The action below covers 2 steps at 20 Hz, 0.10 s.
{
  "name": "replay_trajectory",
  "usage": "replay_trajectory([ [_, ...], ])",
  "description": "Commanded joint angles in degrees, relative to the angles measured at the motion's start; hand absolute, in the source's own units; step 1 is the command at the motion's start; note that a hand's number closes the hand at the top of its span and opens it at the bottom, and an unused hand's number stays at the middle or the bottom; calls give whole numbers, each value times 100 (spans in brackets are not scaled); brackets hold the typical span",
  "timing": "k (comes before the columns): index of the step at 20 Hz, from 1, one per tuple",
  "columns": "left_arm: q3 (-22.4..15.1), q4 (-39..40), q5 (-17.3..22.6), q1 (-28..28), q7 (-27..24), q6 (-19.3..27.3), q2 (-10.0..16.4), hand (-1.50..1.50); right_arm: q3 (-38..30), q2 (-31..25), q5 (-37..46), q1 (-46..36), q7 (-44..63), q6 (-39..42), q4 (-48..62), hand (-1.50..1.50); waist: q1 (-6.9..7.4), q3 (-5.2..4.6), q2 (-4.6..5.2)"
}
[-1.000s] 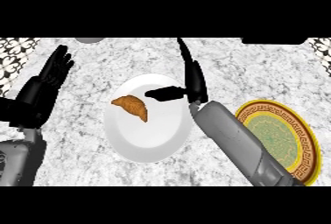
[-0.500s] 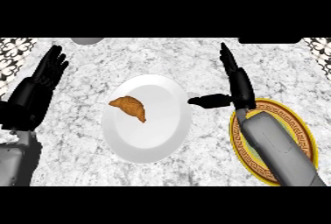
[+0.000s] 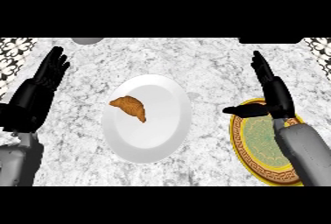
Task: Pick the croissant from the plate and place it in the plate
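A brown croissant (image 3: pixel 130 107) lies on the left half of a white plate (image 3: pixel 161 135) in the middle of the marble counter. To the right sits a yellow plate (image 3: pixel 258 146) with a green centre and patterned rim, partly covered by my right forearm. My right hand (image 3: pixel 272 89) is open above that plate's upper edge, fingers straight up and thumb pointing left, well apart from the croissant. At the left edge my left hand (image 3: pixel 35 94) rests open with its fingers up. Neither hand holds anything.
A grey round object (image 3: pixel 87 40) shows partly at the top edge, left of centre. Patterned tiles (image 3: pixel 14 54) border the counter at the upper left and upper right corners. Bare marble (image 3: pixel 213 65) lies between the two plates.
My right hand has drawn away to the right, from over the white plate to above the yellow plate. The croissant and left hand have stayed in place.
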Motion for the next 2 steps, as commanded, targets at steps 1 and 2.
replay_trajectory([
  [1, -127, -494, -30, 19, 585, 36, -128, 0, -352, -149, 187, 243, -77, 245, -190, -150, 11, 1, -4],
  [2, 225, 334, 2, -120, -176, -167, 84, 0, -406, -134, 342, 87, -250, 150, 213, -150, 9, -1, 9],
])
